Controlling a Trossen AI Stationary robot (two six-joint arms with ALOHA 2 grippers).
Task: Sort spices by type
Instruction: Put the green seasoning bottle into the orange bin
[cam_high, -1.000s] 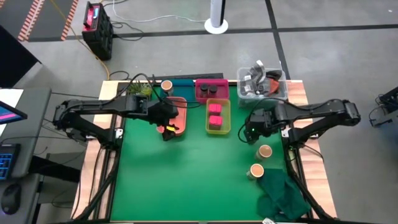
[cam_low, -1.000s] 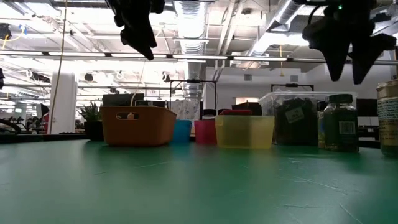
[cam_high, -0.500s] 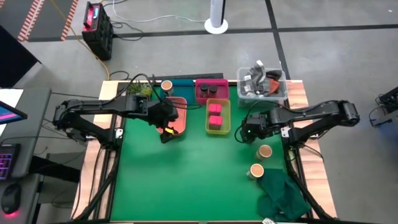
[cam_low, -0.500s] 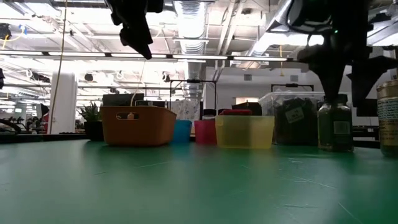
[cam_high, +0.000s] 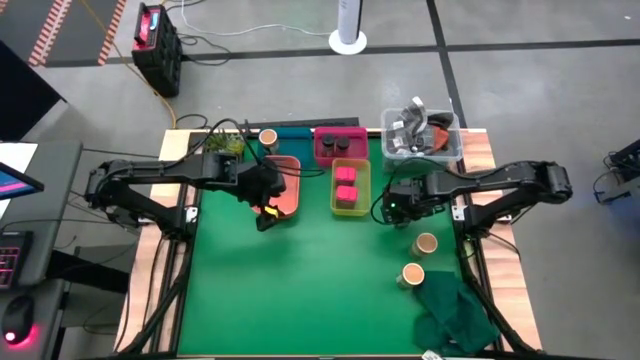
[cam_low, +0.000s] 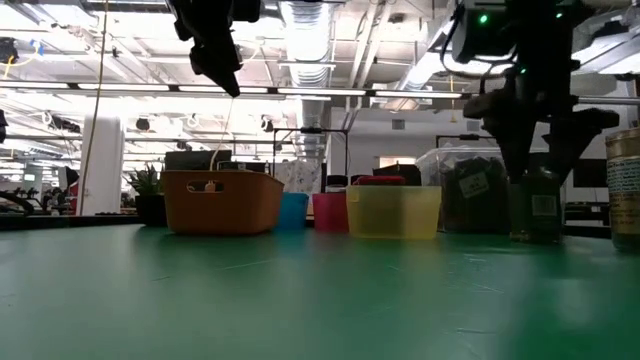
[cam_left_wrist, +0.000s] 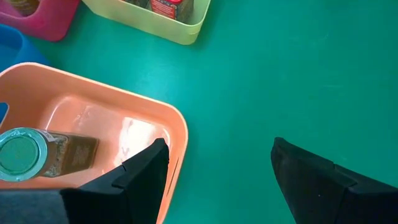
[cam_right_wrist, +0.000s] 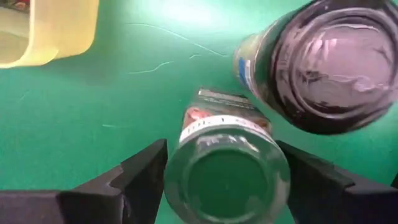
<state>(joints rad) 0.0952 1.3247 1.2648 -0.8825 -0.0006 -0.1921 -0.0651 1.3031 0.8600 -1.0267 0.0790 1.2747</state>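
Observation:
My right gripper (cam_right_wrist: 227, 186) is open and low over a green-topped jar and a dark-topped jar standing left of the tan-topped ones. Its fingers stand on either side of one jar's (cam_right_wrist: 227, 168) cap; whether they touch it I cannot tell. The other jar (cam_right_wrist: 326, 62) stands right beside it. In the low view the gripper (cam_low: 535, 190) reaches down around the jar (cam_low: 535, 212). My left gripper (cam_left_wrist: 217, 180) is open and hovers high over the orange tray's near rim (cam_left_wrist: 168, 118), where a green-lidded jar (cam_left_wrist: 18, 155) lies. Two tan-topped jars (cam_high: 426, 243) (cam_high: 412, 273) stand near the right edge.
The yellow tray (cam_high: 364, 190) holds pink boxes (cam_high: 346, 186). The magenta tray (cam_high: 322, 148) holds black bottles. A tan-topped jar (cam_high: 268, 137) stands at the far edge, by the blue tray. A green cloth (cam_high: 455, 315) lies at the near right corner.
My right gripper has come down from above and moved a little toward the table's left, so its fingers now flank the green-topped jar. The jar has stayed in place.

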